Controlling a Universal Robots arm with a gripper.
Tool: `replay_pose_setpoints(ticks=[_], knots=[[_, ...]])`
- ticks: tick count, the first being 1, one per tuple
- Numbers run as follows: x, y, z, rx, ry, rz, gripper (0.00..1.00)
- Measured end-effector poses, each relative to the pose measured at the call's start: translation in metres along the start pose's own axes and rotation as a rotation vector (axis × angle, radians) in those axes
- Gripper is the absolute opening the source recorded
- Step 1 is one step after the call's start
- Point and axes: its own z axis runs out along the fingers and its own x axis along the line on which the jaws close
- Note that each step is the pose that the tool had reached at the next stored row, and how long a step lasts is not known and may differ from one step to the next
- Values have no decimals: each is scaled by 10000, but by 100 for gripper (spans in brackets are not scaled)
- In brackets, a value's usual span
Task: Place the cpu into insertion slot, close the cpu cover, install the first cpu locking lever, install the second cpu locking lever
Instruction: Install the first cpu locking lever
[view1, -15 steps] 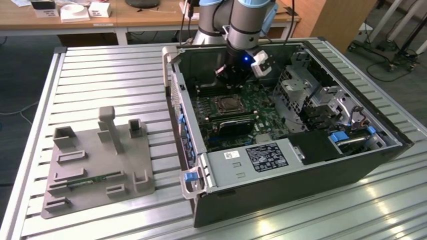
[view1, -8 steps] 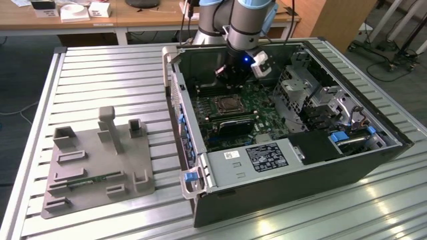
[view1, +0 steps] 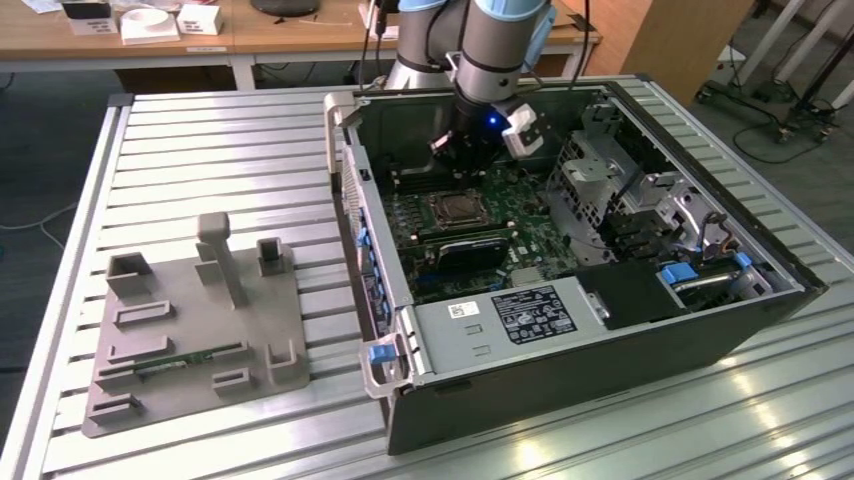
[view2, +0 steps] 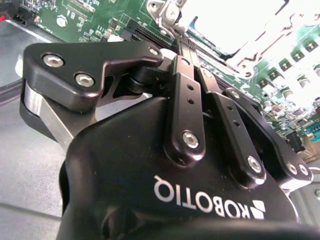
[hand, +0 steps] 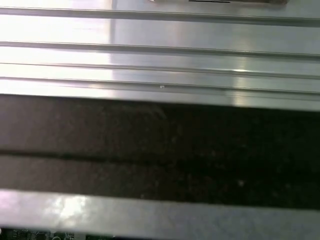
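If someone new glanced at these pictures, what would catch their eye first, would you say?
Probably the open computer case on the slatted metal table, with the arm reaching down into it. Its black tool, fingers together, hangs close to the silvery cpu socket on the green motherboard. A grey fixture tray sits on the exterior view's left.

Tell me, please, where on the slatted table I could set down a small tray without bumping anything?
The slatted table is bare beyond the grey fixture block, between it and the wooden desk, and along the near edge before the computer case. Inside the case it is crowded: the claw hangs over the motherboard, near the socket.
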Motion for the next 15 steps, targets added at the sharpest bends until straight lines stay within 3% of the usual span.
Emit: replay_pose_setpoints(ticks=[15], knots=[[0, -11, 50, -141, -5, 4, 10]])
